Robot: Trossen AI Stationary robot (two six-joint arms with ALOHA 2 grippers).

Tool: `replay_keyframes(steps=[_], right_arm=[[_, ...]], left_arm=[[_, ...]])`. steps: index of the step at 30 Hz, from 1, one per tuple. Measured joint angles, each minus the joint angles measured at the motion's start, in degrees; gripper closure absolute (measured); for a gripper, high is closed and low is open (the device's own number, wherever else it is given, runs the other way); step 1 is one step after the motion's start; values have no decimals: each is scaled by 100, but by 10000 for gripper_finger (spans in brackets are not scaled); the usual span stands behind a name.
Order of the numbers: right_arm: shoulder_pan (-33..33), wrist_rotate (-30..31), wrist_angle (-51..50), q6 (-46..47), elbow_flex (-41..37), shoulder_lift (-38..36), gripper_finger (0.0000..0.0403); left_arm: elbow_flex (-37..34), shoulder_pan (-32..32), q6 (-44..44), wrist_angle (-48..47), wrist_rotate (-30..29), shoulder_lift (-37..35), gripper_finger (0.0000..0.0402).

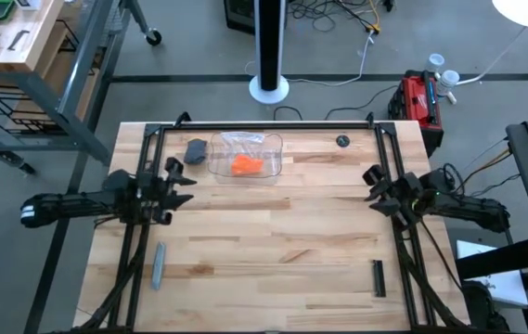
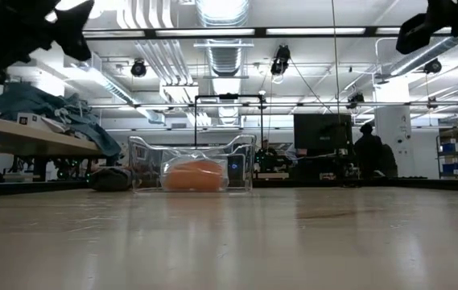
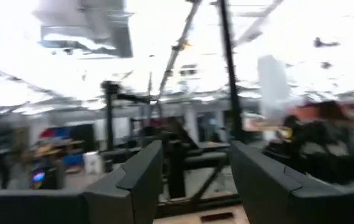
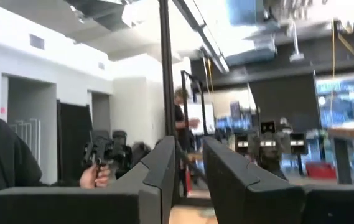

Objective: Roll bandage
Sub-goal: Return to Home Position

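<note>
— Locn of bandage (image 1: 246,166)?
— In clear bin (image 1: 273,147), far-centre of table (image 1: 282,260). Nearer L gripper (image 1: 186,183), fwd-right of it.
— Fingers?
— L apart, empty. R gripper (image 1: 370,186) narrowly apart, empty, at right edge.

Left gripper (image 1: 186,184) and right gripper (image 1: 371,186): both black.
Table (image 1: 273,241) beneath them: pale wood, striped in planks.
Just beyond the left gripper, toward the far edge: bandage (image 1: 246,165), bright orange, inside a clear bin (image 1: 271,147). A dark grey object (image 1: 196,150) is beside the bin.
On the left gripper's near side: grey stick (image 1: 158,264).
Beyond the right gripper: small black disc (image 1: 341,141). On its near side: black bar (image 1: 378,277).
Off the table past the right gripper: red case (image 1: 418,97).
</note>
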Motion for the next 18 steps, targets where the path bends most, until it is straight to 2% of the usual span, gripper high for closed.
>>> replay_keyframes(steps=[3, 8, 10, 13, 18], right_arm=[[0, 0, -19, -1, 0, 9, 340], [0, 2, -16, -1, 0, -8, 353], [0, 2, -38, 1, 0, -8, 356], [0, 2, -51, -1, 0, -8, 359], [-2, 2, -130, 1, 0, -6, 354]], left_arm=[[0, 0, 91, -333, 316, -131, 224], [-2, 0, 17, -1416, 152, -158, 234], [0, 0, -198, -1340, 298, -70, 238], [127, -3, -130, -1290, 1010, -90, 245], [608, 0, 90, -1113, 1104, -404, 256]])
